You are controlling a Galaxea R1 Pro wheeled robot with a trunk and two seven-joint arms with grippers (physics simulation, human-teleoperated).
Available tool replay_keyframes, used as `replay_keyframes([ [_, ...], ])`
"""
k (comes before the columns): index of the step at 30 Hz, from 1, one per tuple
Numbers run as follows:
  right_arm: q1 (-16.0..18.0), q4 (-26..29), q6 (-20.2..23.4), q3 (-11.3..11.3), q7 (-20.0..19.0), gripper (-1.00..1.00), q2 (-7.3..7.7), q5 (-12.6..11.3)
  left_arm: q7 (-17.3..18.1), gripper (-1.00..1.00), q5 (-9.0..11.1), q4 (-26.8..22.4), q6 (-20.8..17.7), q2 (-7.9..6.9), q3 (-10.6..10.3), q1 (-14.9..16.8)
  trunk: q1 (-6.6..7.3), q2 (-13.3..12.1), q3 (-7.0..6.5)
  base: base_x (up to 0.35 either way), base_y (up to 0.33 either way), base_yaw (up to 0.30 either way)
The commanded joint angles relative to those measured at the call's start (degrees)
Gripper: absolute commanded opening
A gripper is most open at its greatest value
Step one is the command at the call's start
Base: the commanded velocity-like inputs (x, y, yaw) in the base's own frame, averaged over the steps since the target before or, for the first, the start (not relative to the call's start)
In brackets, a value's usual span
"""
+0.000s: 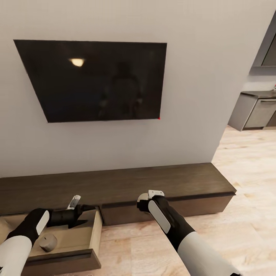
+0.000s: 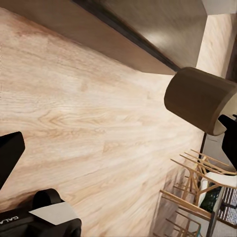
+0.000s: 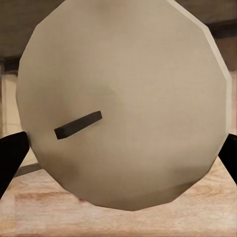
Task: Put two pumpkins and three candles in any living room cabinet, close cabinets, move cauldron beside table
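Presently: cabinet point(image 1: 161, 184) drawer point(image 1: 69, 239) stands open, one candle point(image 1: 48, 242) lying inside. Left gripper point(image 1: 78, 211) above drawer, fingers spread, empty. Right gripper point(image 3: 118, 148) pinching second candle point(image 3: 123, 103) before cabinet front. Outstanding, by judgement: this candle, third candle, pumpkins, closing, cauldron. Drawer's left part cut off; right fingertips visible at both sides of candle.

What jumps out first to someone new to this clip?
A big dark TV hangs on the wall above the long dark cabinet. Its left drawer stands open with a candle inside, and the right gripper holds another candle close to its camera.
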State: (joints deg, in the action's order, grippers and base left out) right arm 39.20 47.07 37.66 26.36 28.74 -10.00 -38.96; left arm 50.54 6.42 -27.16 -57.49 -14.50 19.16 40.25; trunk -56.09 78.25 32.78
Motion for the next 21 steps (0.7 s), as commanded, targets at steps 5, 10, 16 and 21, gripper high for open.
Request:
replay_keyframes([
  [5,0.0,0.0,0.0,0.0,0.0,-1.00,0.00,-0.1,0.1,1.00,0.0,0.0,0.0,-0.51,0.0,0.0,0.00,0.0,0.00,0.000,0.000,0.246],
  [10,0.0,0.0,0.0,0.0,0.1,-1.00,0.00,-0.1,1.9,1.00,0.0,0.0,0.0,-0.75,0.1,0.0,0.00,0.0,0.00,0.000,0.085,0.282],
  [16,0.0,0.0,0.0,0.0,0.0,-1.00,0.00,-0.1,2.7,1.00,-0.1,0.0,0.0,-0.79,0.1,0.0,0.00,0.0,0.00,0.000,0.242,0.199],
  [21,0.0,0.0,0.1,0.2,0.1,-1.00,0.00,-0.1,2.8,1.00,-0.1,0.0,0.0,-0.79,0.1,0.0,0.00,0.0,0.00,0.000,0.284,0.003],
])
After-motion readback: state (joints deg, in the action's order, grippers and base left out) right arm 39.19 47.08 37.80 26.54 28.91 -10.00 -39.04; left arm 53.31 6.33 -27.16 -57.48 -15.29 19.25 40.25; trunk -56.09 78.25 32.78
